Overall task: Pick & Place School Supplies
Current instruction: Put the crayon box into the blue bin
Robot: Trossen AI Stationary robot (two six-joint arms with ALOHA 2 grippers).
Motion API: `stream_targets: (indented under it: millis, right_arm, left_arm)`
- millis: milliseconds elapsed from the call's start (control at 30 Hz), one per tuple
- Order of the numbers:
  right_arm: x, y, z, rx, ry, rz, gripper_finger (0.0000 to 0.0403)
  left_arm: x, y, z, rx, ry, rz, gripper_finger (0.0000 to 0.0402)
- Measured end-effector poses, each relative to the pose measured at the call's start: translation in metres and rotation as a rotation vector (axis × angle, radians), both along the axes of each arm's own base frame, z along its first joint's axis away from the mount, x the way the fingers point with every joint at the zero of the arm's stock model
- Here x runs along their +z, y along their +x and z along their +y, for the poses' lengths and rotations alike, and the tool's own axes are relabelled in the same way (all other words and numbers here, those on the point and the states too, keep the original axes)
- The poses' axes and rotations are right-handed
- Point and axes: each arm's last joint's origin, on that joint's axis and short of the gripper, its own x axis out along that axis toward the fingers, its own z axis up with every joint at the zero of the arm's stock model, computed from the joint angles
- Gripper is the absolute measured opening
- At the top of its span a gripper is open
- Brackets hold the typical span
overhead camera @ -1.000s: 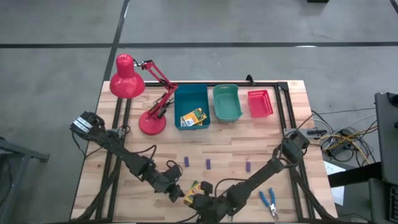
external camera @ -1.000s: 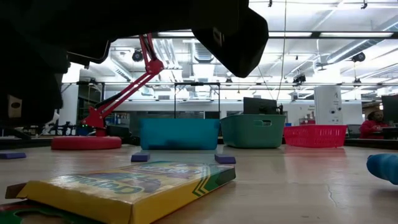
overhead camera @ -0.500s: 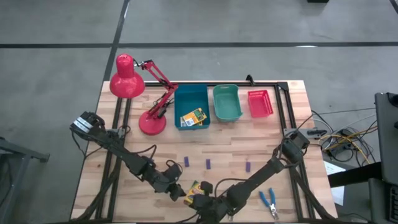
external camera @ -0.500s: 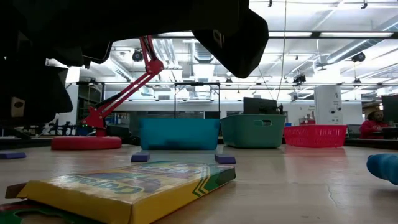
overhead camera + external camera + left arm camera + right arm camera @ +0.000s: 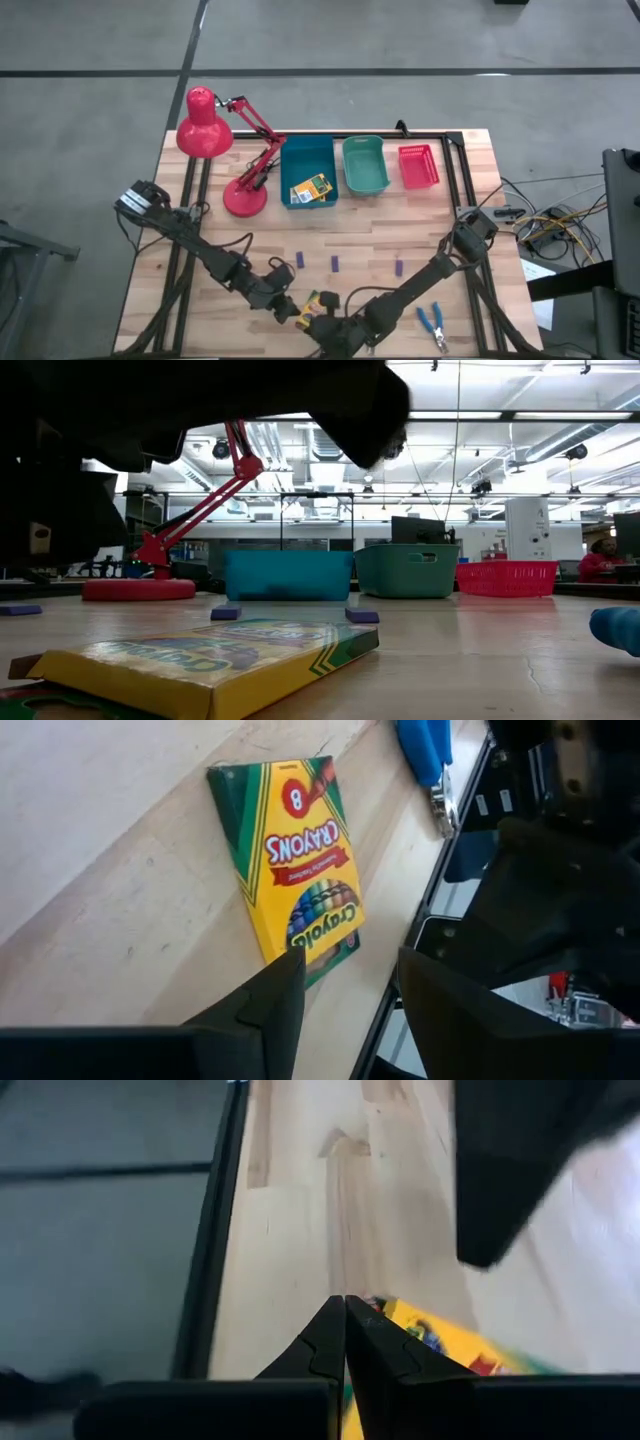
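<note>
- Step in hand, as a judgement: pick of the crayon box [image 5: 298, 862] lying flat at the counter's near edge. One crayon box [image 5: 311, 189] already sat in the blue bin [image 5: 297, 160].
- Left gripper [image 5: 343, 990] hovered over the near-edge box, fingers [image 5: 270, 1005] apart with nothing between them; the box end lay just past the tips, not gripped.
- Right gripper [image 5: 344, 1342] sat close beside the same box, fingers pressed together, holding nothing.
- Next move likely called for: the left arm to come down so its fingers straddled the box's narrow width, close, lift, then carry to the bins. The right arm was crowding the spot and probably needed to back off first.
- Other supplies: purple blocks [image 5: 335, 263] spread across mid-counter; blue-handled tool [image 5: 432, 320] near the right front corner.
- Surface: pale wood-plank counter [image 5: 440, 215] with a dark frame rail. Teal bin [image 5: 365, 166] and red bin [image 5: 419, 166] lined up along the far edge next to the blue one; red desk lamp [image 5: 215, 140] at far left.
- Room: grey concrete floor around the counter, cables at the right. Low view showed an open lab with ceiling strip lights and a person [image 5: 602, 558] at far right.
</note>
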Motion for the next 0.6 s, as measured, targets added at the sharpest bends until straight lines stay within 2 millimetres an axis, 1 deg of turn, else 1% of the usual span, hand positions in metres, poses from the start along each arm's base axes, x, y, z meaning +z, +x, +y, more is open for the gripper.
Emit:
stream_targets:
  millis: [100,200,433,600]
  right_arm:
    - [0.0,0.0,0.0,0.074,-0.094,-0.006,0.0008]
    - [0.0,0.0,0.0,0.115,-0.147,-0.01,0.0008]
    - [0.0,0.0,0.0,0.117,-0.15,-0.013,0.0008]
    - [0.001,0.001,0.0,0.083,-0.098,-0.023,0.0008]
  left_arm:
    - [-0.001,0.001,0.0,-0.011,0.015,-0.01,0.0165]
    - [-0.001,0.002,0.002,-0.016,0.03,-0.018,0.0164]
    - [-0.001,0.007,0.01,-0.019,0.074,-0.038,0.0163]
    - [-0.001,0.01,0.014,-0.004,0.074,-0.037,0.0163]
